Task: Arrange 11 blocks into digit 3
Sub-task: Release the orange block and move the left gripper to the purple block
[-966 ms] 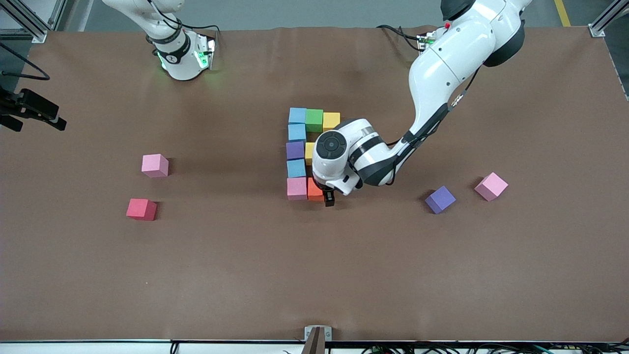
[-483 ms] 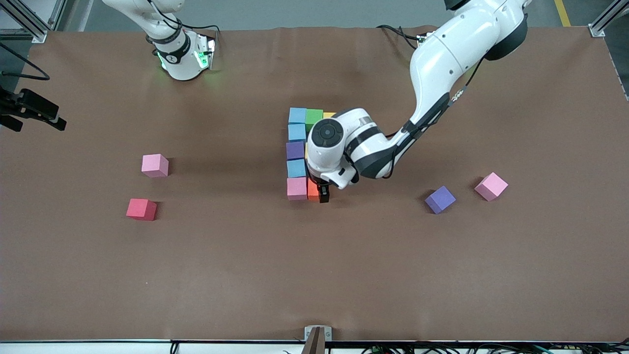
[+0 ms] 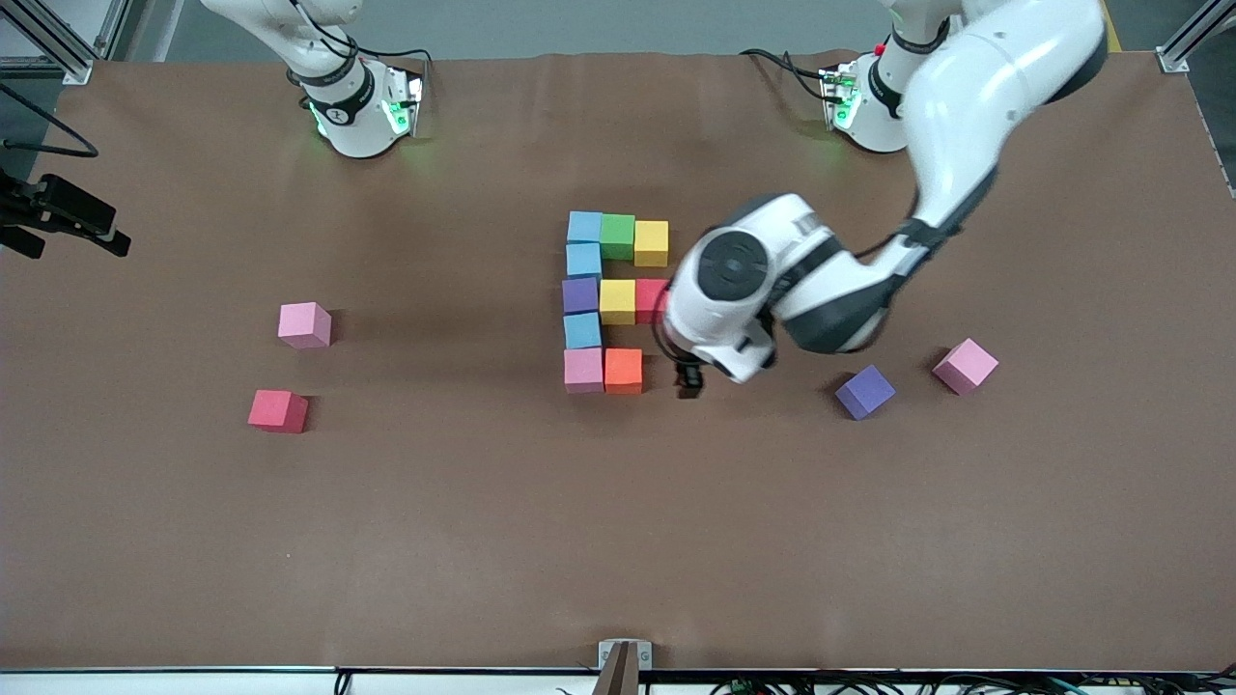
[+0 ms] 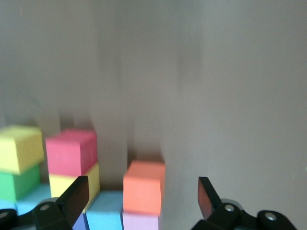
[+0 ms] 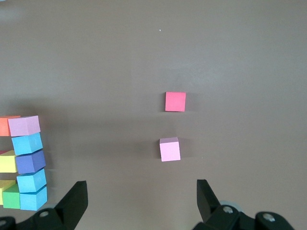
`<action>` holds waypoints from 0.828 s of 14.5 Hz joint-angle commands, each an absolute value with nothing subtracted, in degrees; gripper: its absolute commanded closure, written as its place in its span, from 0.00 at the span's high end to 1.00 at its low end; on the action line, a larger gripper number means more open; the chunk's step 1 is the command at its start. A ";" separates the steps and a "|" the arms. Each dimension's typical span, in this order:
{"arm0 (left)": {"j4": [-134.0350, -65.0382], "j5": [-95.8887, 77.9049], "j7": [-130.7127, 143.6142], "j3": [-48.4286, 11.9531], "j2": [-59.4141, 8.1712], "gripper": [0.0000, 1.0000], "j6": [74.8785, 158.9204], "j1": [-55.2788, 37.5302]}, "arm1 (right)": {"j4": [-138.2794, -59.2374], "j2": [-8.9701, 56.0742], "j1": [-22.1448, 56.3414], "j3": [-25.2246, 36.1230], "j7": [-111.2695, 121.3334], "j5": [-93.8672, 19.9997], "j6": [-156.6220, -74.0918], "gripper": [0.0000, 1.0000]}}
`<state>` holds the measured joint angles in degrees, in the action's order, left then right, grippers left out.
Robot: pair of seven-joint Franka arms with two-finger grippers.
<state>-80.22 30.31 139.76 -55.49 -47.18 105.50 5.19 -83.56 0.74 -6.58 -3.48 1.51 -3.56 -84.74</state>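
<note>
Change since earlier frame: left gripper point(image 3: 689, 378) has left the orange block point(image 3: 624, 370) and shifted toward the left arm's end of the table; orange block stays put.
Left gripper state: jaws released, empty, well above the table beside the orange block.
Right gripper point(image 5: 139, 203): jaws spread, empty; at the left edge of the front view; this arm waits.
Digit 3 point(image 3: 582, 294): ten cubes placed, touching. Spine of five: blue, blue, purple, blue, pink.
Bar farthest from the front camera: complete, with green block point(image 3: 618, 236) and yellow block point(image 3: 652, 242).
Middle bar: complete, yellow then red.
Nearest bar: pink and orange only; one cube short.
Loose blocks: purple block point(image 3: 865, 391) and pink block point(image 3: 965, 366) toward the left arm's end; two more toward the right arm's end.
Remaining: judged one cube, set against the orange block.
</note>
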 commanded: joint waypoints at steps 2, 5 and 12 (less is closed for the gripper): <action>-82.09 30.85 127.83 -60.37 -46.49 1.00 99.42 14.04 | -83.50 0.70 -7.38 -4.39 1.23 -3.25 -85.34 1.00; -87.51 33.56 116.93 -62.22 -44.57 1.00 97.82 21.94 | -83.50 0.70 -7.38 -4.39 1.23 -3.25 -85.34 1.00; -106.68 44.30 95.40 -71.01 -44.39 0.99 105.71 47.61 | -83.50 0.62 -7.12 -4.48 1.23 -3.34 -85.25 1.00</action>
